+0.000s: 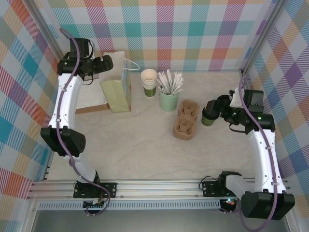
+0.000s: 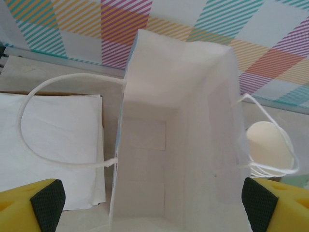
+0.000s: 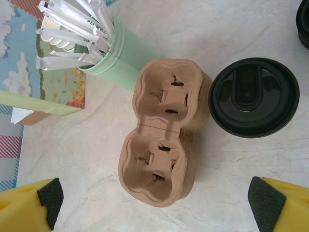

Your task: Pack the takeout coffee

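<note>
Right jaws hung open near the lidded takeout coffee (image 3: 253, 96) right of the carrier (image 3: 161, 130); centring before closing seemed wise. Left jaws gaped over the bag (image 2: 193, 121).

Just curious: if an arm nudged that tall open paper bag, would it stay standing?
Probably not. The paper bag stands tall on a narrow base and looks empty inside, so it would likely tip or slide easily. Its thin walls would probably buckle if squeezed.

The sides of the takeout coffee (image 3: 251, 96) are partly visible.
</note>
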`<state>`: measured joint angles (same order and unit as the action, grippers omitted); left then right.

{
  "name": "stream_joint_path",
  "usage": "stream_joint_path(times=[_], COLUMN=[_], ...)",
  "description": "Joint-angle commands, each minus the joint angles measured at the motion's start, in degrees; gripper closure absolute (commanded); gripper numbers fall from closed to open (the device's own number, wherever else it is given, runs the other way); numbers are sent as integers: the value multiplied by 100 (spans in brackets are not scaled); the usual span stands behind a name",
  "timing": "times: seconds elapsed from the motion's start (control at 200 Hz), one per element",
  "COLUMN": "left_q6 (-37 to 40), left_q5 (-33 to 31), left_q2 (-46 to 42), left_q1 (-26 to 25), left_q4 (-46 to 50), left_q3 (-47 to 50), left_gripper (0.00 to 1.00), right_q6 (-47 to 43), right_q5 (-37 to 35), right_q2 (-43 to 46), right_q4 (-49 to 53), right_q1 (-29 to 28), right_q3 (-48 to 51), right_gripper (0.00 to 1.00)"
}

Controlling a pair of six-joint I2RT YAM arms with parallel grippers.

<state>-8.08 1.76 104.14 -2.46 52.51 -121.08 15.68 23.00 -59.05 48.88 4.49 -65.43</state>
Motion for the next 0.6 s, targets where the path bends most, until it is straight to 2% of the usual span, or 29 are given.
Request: stream_joint_path(times=[0.0,0.295,0.485,0.595], left_q6=[197,280,358,394], left_q5=[-140,-213,-227,-237], left_q2=[198,635,869,986], left_q1=[65,70,70,63], left_q4=[160,129,163,240], left_q3=[-258,-317,-394,-503], left_gripper=[5,12,24,38], right_q6=[14,-15,-4,-12], right_q5=[152,128,134,128], right_q2=[-1,-64,-74,-69], right_q4=[-74,-15,1,28], right_q1=[26,26,24,28], right_q3=[48,2,39,32], right_gripper=[0,0,0,0])
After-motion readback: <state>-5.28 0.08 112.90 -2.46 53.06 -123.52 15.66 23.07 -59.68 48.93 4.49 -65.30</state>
